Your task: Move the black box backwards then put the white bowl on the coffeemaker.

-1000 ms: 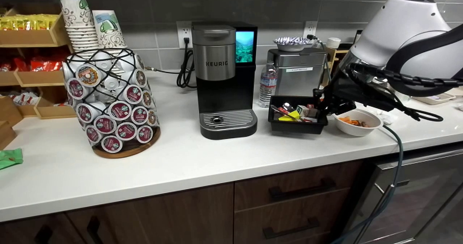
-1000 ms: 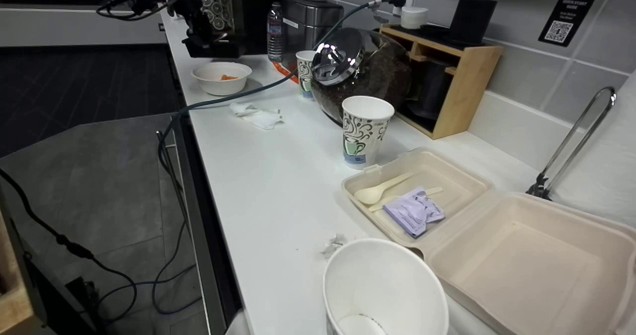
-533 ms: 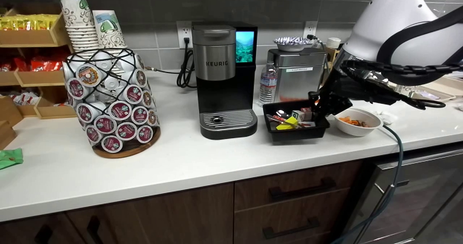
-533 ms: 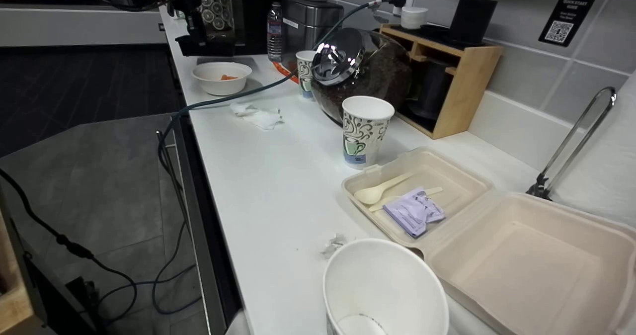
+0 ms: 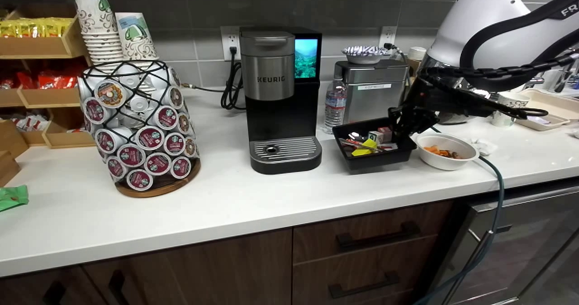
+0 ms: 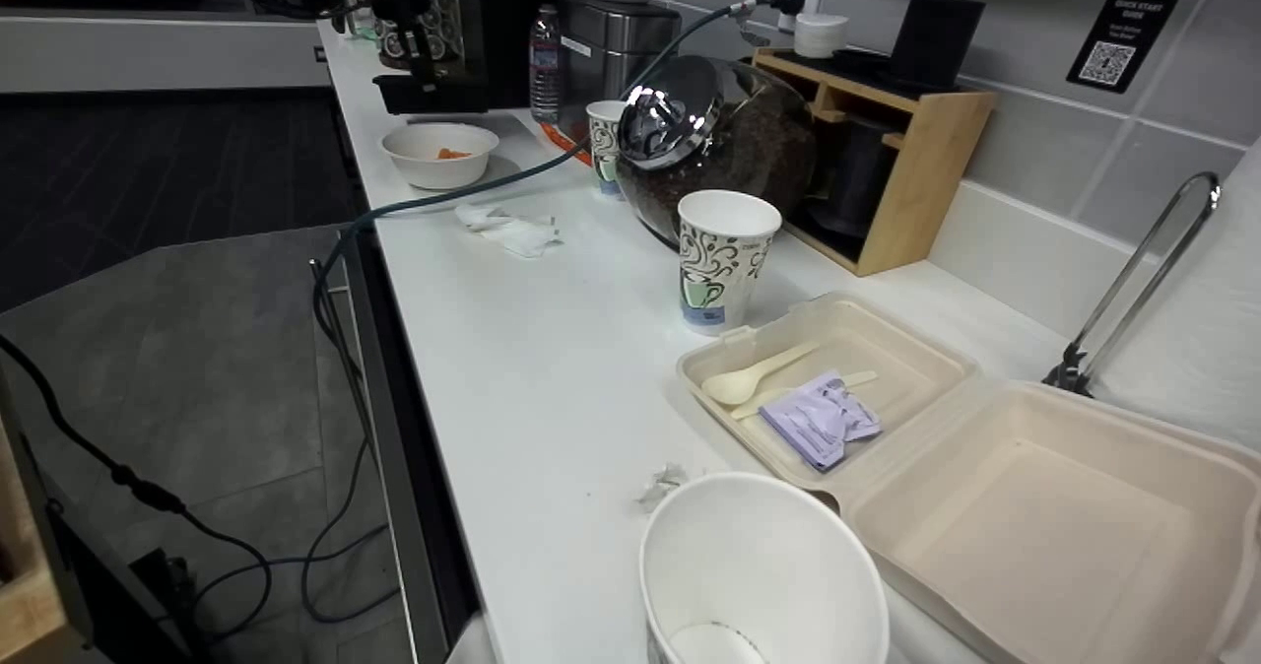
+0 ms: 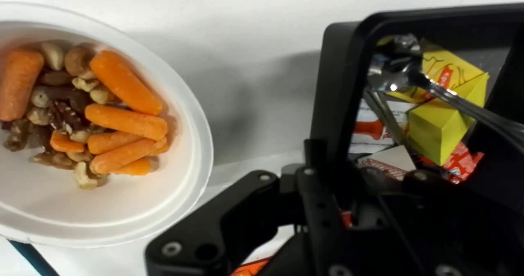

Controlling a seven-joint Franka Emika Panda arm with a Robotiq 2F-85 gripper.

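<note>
The black box (image 5: pixel 377 161), a tray of colourful packets and cutlery, is between the coffeemaker and the white bowl. It hangs slightly above the counter and looks tilted. My gripper (image 5: pixel 400 131) is shut on its near-bowl wall; in the wrist view the fingers (image 7: pixel 337 165) straddle the wall (image 7: pixel 333 79). The box also shows in an exterior view (image 6: pixel 433 96). The white bowl (image 5: pixel 445 161), with carrots and nuts, stands on the counter beside the box, also in the wrist view (image 7: pixel 135 212). The black and silver coffeemaker (image 5: pixel 271 81) stands left of the box.
A water bottle (image 5: pixel 335 106) and a silver machine (image 5: pixel 375 97) with a patterned bowl (image 5: pixel 364 55) on top stand behind the box. A K-cup holder (image 5: pixel 140 133) stands far left. A cable (image 6: pixel 512 176) crosses the counter near the bowl. A cup (image 6: pixel 611 142) and glass jar (image 6: pixel 729 147) stand beyond it.
The box, held by my gripper, first moved toward the counter's front edge, then slightly back toward the wall, turning and tilting a little. The arm shifted with it. The bowl has not moved.
</note>
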